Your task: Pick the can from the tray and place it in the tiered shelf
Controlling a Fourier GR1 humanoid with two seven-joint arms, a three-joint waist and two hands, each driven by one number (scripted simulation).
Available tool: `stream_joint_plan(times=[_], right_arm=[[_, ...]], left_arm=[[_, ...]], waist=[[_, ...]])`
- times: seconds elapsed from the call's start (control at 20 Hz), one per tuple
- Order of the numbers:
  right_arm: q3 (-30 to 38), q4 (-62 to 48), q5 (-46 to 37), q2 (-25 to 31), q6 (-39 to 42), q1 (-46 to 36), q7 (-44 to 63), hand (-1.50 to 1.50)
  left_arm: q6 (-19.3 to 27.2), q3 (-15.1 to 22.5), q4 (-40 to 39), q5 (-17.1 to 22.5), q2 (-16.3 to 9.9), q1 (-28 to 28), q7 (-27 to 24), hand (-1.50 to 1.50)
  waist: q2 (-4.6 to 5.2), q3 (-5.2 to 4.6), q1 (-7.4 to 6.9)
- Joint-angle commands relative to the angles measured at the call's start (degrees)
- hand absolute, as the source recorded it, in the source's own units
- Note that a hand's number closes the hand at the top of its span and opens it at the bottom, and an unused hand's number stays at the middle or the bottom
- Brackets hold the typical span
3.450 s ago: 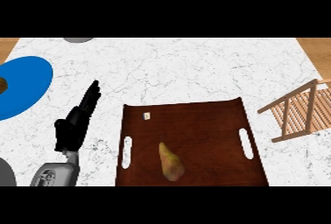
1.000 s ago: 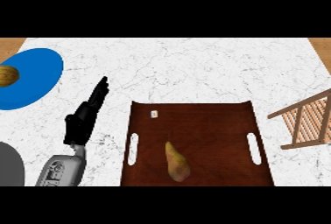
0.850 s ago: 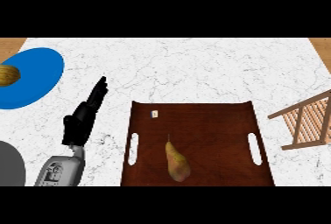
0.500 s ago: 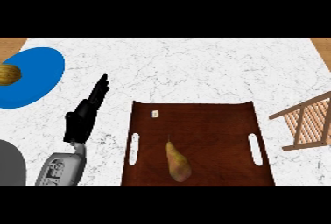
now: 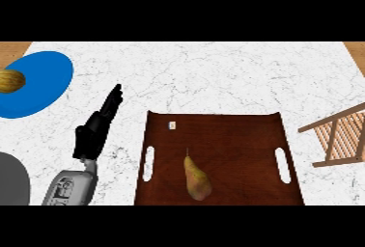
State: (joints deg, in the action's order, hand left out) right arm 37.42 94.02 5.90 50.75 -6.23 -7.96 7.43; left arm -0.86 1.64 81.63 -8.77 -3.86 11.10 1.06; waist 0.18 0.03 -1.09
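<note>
Black fingers straight and holding nothing, left hand over white marble counter, just left of brown tray, yellow-green pear lying on tray, small can visible on it, wooden tiered shelf at right edge, blue plate with round brown object far left.

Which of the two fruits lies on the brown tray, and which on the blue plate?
The long yellow pear lies on the brown tray. The round brownish fruit sits on the blue plate, at the far left.
</note>
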Motion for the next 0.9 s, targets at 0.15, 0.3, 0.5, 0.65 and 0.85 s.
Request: stream_joint_plan(times=[0.15,0.3,0.5,0.65,0.85], right_arm=[[-1.88,-14.92,2.1,-0.04,2.34,-9.33,-7.72,1.5],[-3.01,-16.87,0.31,-1.96,1.3,-9.93,-10.69,1.5],[-4.61,-19.38,-9.63,3.3,-2.02,-4.74,-7.88,1.5],[-4.21,-24.04,-10.8,0.99,-6.32,-7.15,-7.81,-1.5],[-2.97,-24.95,-10.08,3.73,-3.76,-8.14,-4.22,-1.5]], left_arm=[[-0.31,0.38,3.87,-0.02,-0.01,-2.05,2.29,0.0],[-0.33,0.58,3.53,-0.39,0.18,-3.73,-0.22,0.0],[-0.7,-0.66,1.9,-0.21,-0.94,-1.39,1.03,0.0],[-0.36,-0.34,2.63,-0.28,-0.17,0.18,2.44,0.0],[-1.21,0.4,6.91,0.55,0.08,-5.36,2.49,0.0]], waist=[[-0.14,-0.02,0.55],[-0.16,-0.03,0.76],[0.24,-0.07,0.67],[-0.04,-0.02,0.73],[-0.24,-0.04,0.87]])
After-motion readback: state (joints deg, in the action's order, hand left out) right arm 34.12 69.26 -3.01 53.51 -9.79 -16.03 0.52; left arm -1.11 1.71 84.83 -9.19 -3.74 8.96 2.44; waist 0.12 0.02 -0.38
